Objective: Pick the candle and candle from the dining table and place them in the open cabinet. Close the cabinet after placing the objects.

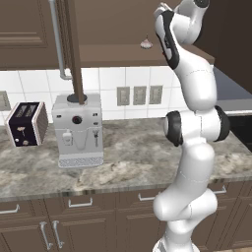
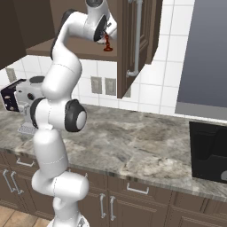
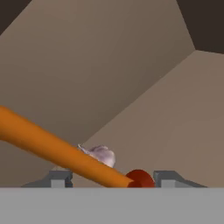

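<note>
We judged that we were at the placing step for the orange taper candle [image 3: 61, 151], with the arm reached up into the open cabinet [image 1: 118, 29] above the desk [image 1: 142, 157]. In the hand view the taper lay tilted across the frame, its small red holder [image 3: 140, 178] sitting between the two fingertips [image 3: 59, 178] of the tool [image 3: 114, 179]; the fingertips stood apart on either side with a visible gap to the holder, so we took the tool as released, or just letting go, though we could not tell whether a pad was touching the holder. In the right base view the red holder [image 2: 107, 46] appeared at the front edge of the cabinet shelf [image 2: 75, 48], just beside the wrist and near the open cabinet door [image 2: 133, 40] with its silver bar handle [image 2: 137, 35]. The cream candle [image 1: 146, 43] sat on the same shelf, farther in; the hand view showed it as a pale lump just behind the taper. With both candles apparently in the cabinet, we reckoned the next move called for drawing the tool straight back without knocking the taper, then swinging the door shut. The lean was only the hand camera's tilt; the taper stood upright. On the desk below stood a coffee machine [image 1: 78, 130] and a toaster [image 1: 27, 124], well apart from the work.
</note>
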